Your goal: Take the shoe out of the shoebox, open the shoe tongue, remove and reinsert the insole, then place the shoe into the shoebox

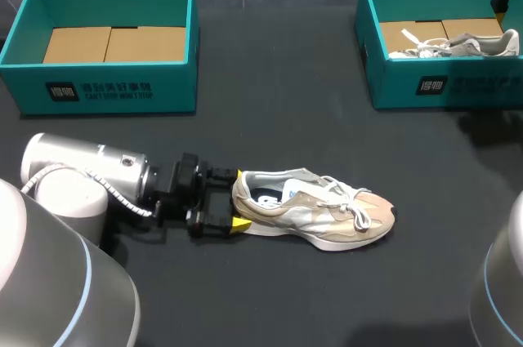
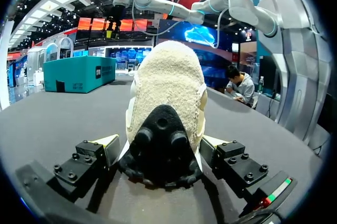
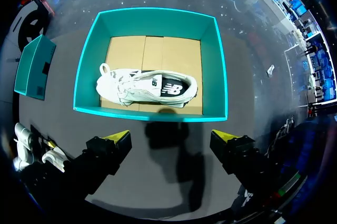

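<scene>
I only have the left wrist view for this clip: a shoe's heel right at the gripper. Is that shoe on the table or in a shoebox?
Observer: On the table; the tan shoe stands on its sole, toe pointing away from the left gripper.
Operator: Where is the right gripper?
Observer: The right gripper hangs by the right shoebox, open, holding nothing.
Operator: Is that box empty?
Observer: No, a white shoe stands on its sole in it.
</scene>
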Tool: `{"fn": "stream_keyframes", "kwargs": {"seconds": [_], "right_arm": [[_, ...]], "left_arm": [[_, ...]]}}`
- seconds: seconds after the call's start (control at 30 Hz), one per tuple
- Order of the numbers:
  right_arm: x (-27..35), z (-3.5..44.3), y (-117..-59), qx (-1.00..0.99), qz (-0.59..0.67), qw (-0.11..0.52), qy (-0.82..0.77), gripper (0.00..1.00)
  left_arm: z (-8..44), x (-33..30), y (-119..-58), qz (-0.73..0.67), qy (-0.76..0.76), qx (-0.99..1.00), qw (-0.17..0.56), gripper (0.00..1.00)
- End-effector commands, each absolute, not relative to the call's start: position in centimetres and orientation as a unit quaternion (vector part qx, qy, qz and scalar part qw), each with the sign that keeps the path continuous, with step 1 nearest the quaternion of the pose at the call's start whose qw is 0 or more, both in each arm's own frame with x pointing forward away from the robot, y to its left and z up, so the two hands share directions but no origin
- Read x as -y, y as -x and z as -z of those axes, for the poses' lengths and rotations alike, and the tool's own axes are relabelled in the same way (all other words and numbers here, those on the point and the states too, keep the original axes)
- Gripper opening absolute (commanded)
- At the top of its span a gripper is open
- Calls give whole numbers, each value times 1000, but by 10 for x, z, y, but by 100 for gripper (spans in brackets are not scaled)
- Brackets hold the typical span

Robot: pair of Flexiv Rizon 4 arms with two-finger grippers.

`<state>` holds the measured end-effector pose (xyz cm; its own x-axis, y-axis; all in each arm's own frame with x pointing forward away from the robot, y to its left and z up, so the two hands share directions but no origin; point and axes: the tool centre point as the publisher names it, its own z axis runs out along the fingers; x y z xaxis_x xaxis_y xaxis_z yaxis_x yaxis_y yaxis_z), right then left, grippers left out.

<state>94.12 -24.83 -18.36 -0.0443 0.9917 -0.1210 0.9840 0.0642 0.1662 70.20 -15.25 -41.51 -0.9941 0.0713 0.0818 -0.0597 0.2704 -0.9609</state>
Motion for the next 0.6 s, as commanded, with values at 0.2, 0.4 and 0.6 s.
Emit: {"fn": "stream_keyframes", "kwargs": {"seconds": [0.2, 0.4, 0.6], "right_arm": [[248, 184, -940, -722, -19, 102, -684, 100], [248, 184, -940, -722, -19, 102, -684, 100], [248, 184, -940, -722, -19, 102, -684, 100]], "left_arm": [[419, 165, -701, -605, 12, 793, 64, 100], [417, 171, -699, -608, 16, 791, 68, 100], [417, 176, -699, -610, 19, 789, 70, 100]]}}
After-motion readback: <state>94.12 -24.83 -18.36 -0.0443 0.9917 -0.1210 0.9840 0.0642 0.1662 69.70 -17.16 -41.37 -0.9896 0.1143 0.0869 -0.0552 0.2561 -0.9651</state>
